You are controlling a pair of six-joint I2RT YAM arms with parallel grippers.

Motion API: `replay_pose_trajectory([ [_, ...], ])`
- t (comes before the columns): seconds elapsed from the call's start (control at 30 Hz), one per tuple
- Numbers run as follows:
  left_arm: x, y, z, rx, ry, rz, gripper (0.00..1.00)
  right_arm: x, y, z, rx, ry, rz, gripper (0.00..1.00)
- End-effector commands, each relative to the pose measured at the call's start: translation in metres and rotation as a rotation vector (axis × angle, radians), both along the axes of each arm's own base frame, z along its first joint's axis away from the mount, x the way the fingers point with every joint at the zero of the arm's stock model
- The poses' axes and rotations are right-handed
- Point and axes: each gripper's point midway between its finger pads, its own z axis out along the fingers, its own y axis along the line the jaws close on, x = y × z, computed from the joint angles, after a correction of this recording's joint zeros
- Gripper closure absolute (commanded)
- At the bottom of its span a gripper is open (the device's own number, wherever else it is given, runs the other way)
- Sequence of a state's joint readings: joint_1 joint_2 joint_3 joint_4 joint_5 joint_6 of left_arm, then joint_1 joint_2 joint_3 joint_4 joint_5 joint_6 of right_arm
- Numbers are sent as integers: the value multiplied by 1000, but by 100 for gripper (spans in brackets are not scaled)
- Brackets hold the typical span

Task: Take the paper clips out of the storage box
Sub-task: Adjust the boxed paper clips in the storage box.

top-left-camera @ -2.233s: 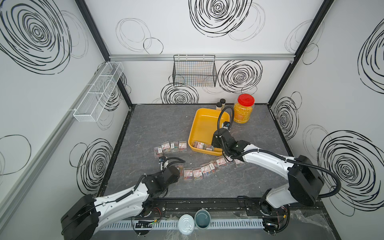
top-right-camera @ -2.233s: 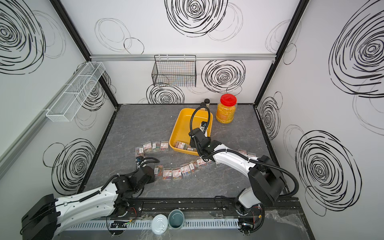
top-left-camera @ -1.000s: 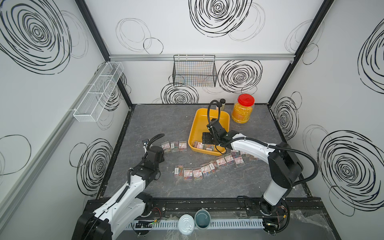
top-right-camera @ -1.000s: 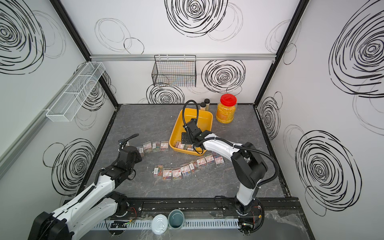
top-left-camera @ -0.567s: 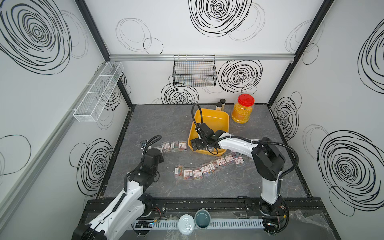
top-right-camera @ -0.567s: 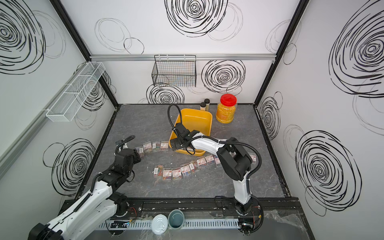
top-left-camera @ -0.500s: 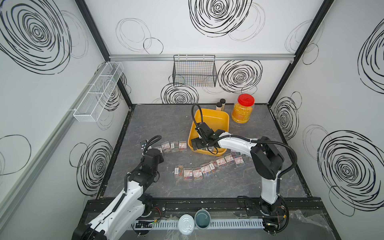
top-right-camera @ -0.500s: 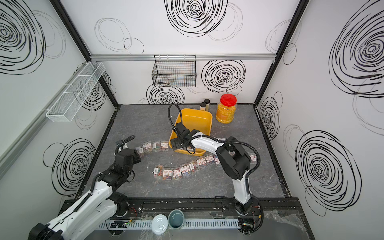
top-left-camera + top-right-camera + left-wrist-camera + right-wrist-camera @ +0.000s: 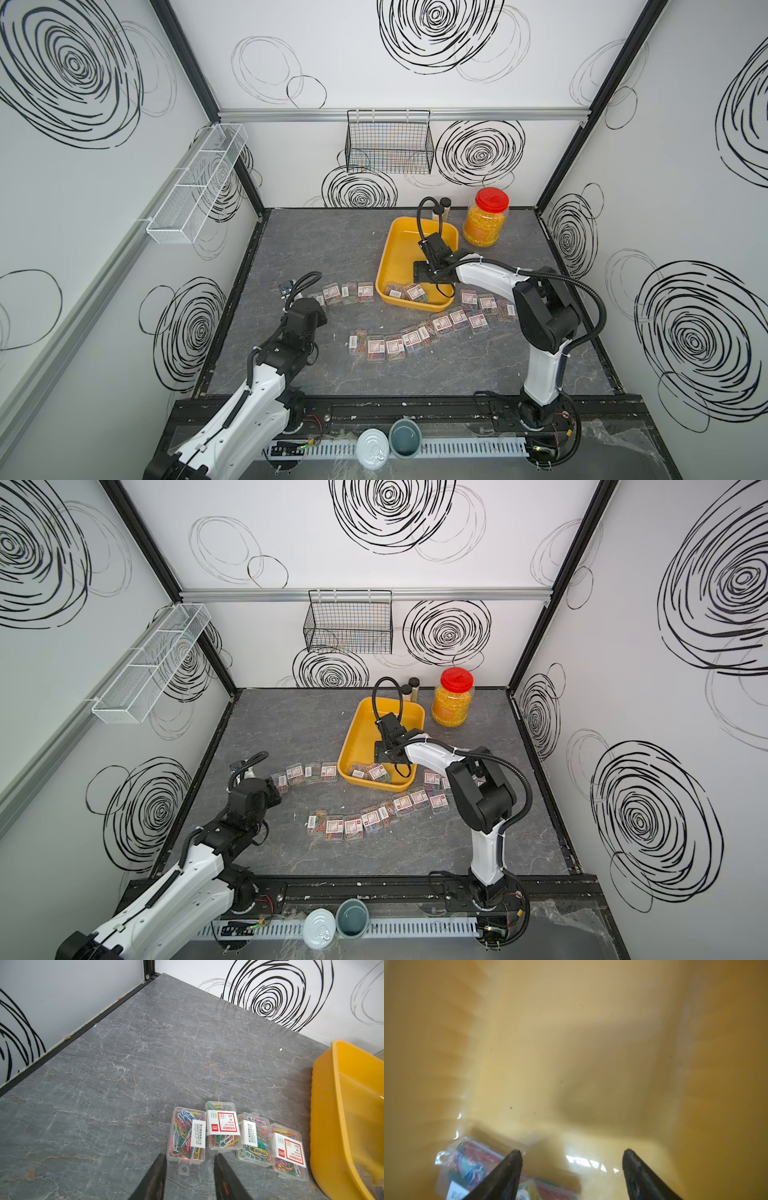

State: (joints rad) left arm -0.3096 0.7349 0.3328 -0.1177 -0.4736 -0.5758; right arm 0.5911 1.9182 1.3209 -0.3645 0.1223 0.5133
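The yellow storage box (image 9: 399,245) (image 9: 358,733) stands at the back middle in both top views. Two cases of paper clips (image 9: 405,292) (image 9: 370,772) lie at its near end. My right gripper (image 9: 424,275) (image 9: 572,1154) is down inside the box with its jaws wide open and nothing between them. One case (image 9: 467,1164) lies beside a finger. My left gripper (image 9: 313,303) (image 9: 190,1158) hangs low over the table, open and empty. Just ahead of its tips is the end case (image 9: 187,1134) of a row of several cases (image 9: 349,291).
A curved line of several cases (image 9: 415,334) runs across the table in front of the box, with more (image 9: 478,301) by its right side. A red-lidded jar (image 9: 485,218) and black-capped bottles (image 9: 442,205) stand behind. A black wire basket (image 9: 388,141) hangs on the back wall.
The right gripper swung to the box's left side and has come back toward its middle. The left arm swung out to the left a second ago and has hardly moved since.
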Motion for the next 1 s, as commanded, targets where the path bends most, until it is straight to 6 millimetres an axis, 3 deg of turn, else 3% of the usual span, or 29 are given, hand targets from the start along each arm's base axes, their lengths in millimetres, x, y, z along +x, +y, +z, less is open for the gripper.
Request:
replay_pose_trajectory([
  [0.0, 0, 2, 2, 2, -20, 15, 58, 6, -12, 18, 46, -26, -64, 22],
  [0.13, 0, 3, 3, -1, -26, 18, 58, 1, -1, 43, 71, -81, -2, 17],
  [0.33, -1, 3, 2, 1, -23, 19, 57, -29, 41, 72, 23, -197, 202, 6],
  [0.53, -1, 3, 2, -1, -23, 19, 57, -51, 70, 53, -76, -159, 379, 6],
  [0.97, -1, 4, 2, -1, -24, 21, 56, -50, 57, 4, -209, -32, 384, 8],
])
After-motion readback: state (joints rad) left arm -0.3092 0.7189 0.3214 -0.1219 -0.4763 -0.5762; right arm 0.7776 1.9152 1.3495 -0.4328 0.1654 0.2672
